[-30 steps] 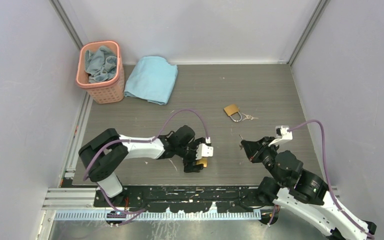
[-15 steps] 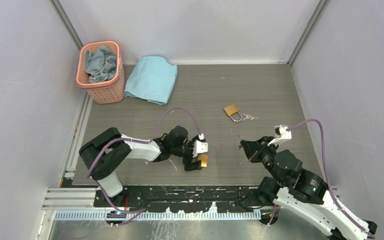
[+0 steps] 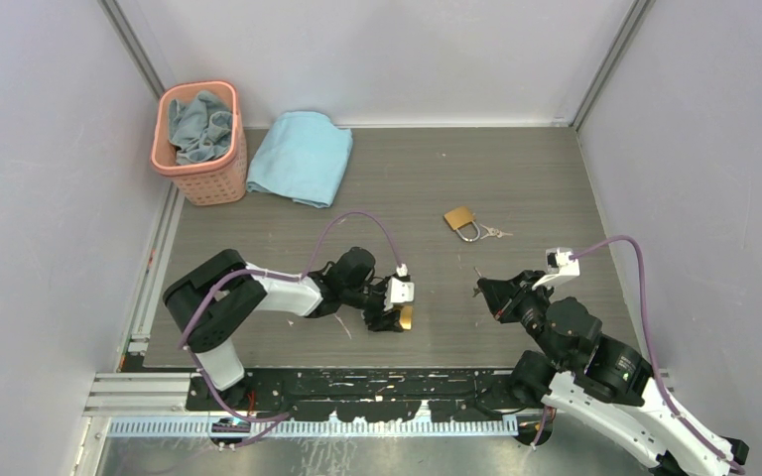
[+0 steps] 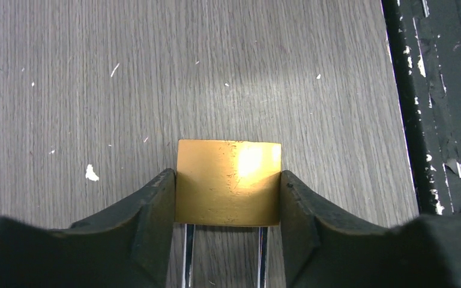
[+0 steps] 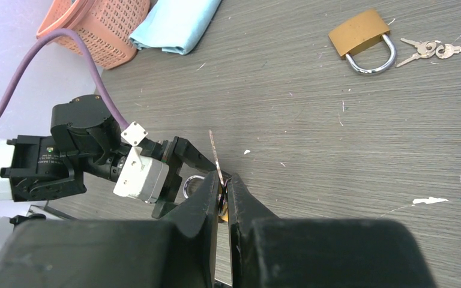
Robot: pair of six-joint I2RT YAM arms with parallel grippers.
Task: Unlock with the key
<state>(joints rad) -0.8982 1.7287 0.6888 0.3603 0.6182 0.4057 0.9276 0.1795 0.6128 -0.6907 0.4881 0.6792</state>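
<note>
Up top, the fixed camera sits above and behind both bases, looking down the whole table (image 3: 516,178), far enough off to catch the pink basket (image 3: 213,183) and blue towel (image 3: 303,157) at the back. The left wrist camera is in tight, staring almost straight down at the wood. The left gripper (image 4: 228,180) rises from the bottom edge around the held padlock (image 4: 228,192), black rail (image 4: 444,90) on the right. The right wrist camera rides higher, looking slantwise past the right gripper (image 5: 223,186) and its key (image 5: 214,150) toward the far left. It shares the spare padlock (image 5: 360,37), loose keys (image 5: 435,49), basket and towel with the overhead. The held padlock shows overhead and on the left wrist.
</note>
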